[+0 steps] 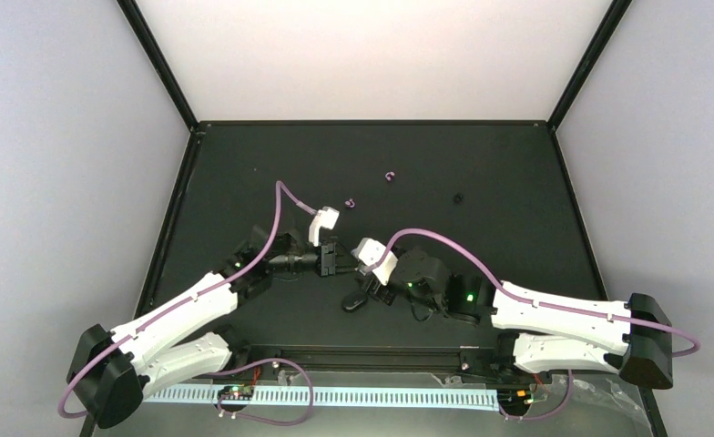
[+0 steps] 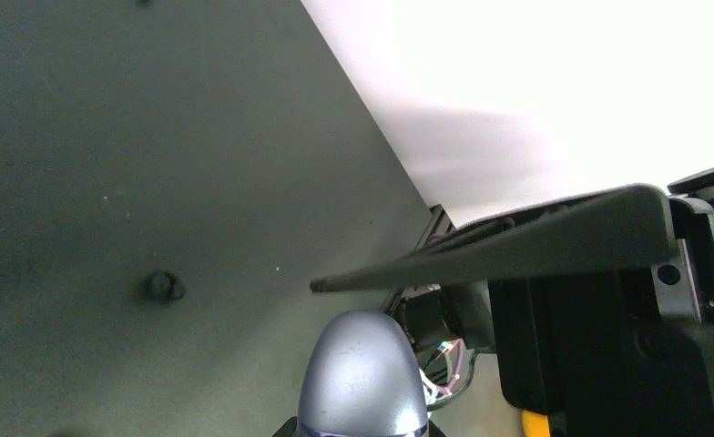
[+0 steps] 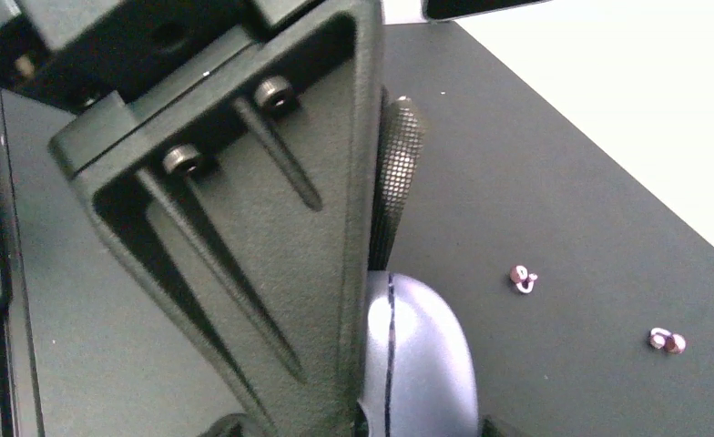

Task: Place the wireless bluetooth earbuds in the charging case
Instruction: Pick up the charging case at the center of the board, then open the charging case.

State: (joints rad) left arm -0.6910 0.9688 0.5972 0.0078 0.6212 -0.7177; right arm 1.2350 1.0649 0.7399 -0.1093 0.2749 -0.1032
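Earbuds lie loose on the dark table (image 1: 517, 164), all well apart from the charging case (image 1: 354, 301). The far pink earbud (image 1: 390, 176) sits toward the back wall. The near pink earbud (image 1: 350, 204) lies closer to the arms and to its left, just past the white camera block (image 1: 324, 221) on the left wrist. A black earbud (image 1: 458, 198) lies alone to their right. From above, all three are too small to tell which way they point.

In the right wrist view the near pink earbud (image 3: 522, 278) shows a round head with a paler hook curling beneath it. The far pink earbud (image 3: 668, 341) shows two lobes side by side, its long axis running roughly across the picture. In the left wrist view the black earbud (image 2: 164, 287) is only a small dark lump.

Seen from above, the case is mostly hidden, at the tips of the right gripper (image 1: 372, 291). The left gripper (image 1: 333, 262) is at the case too. Close up, the charging case (image 3: 417, 364) is grey-lavender with a seam along its length. Each wrist view shows only one finger beside its rounded end, so I cannot tell whether either pair is spread or pinching
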